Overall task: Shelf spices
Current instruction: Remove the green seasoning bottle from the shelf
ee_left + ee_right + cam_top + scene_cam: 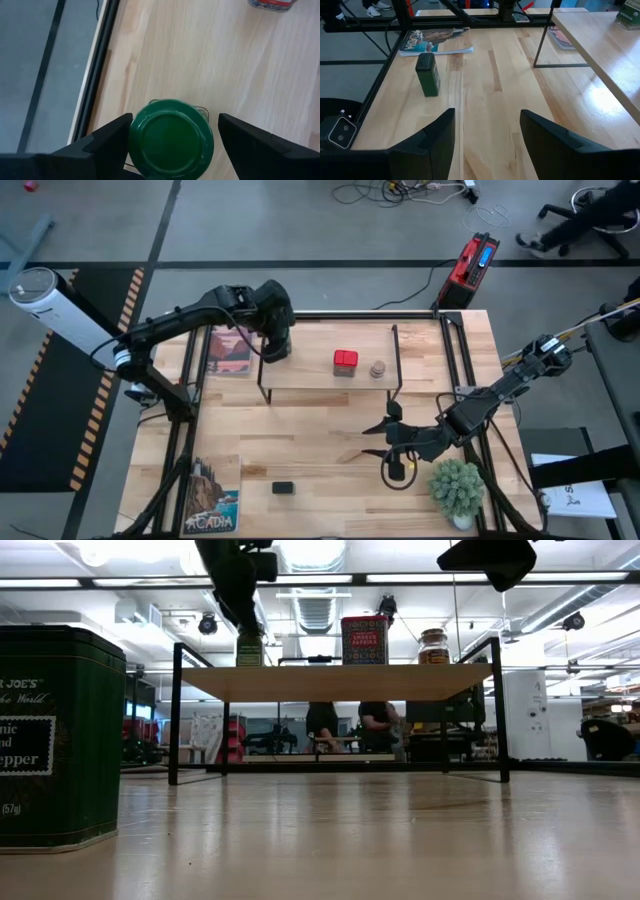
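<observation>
Standing near the left end of the shelf (320, 380), close to its edge, the green-lidded jar (171, 139) could be clipped and tipped off if the left gripper (170, 145) lifts away skewed, since its fingers (107, 140) are spread just wide of the lid on both sides, not pinching it. Along the shelf from the jar, the red boxy tin (345, 361) and the tiny round jar (377, 368) already sit upright, while the dark olive tin (428, 74) waits on the table in front of the shelf. Hovering well above the table in front of the shelf's right end, the right gripper (487, 132) points toward that tin with fingers parted and nothing between them.
</observation>
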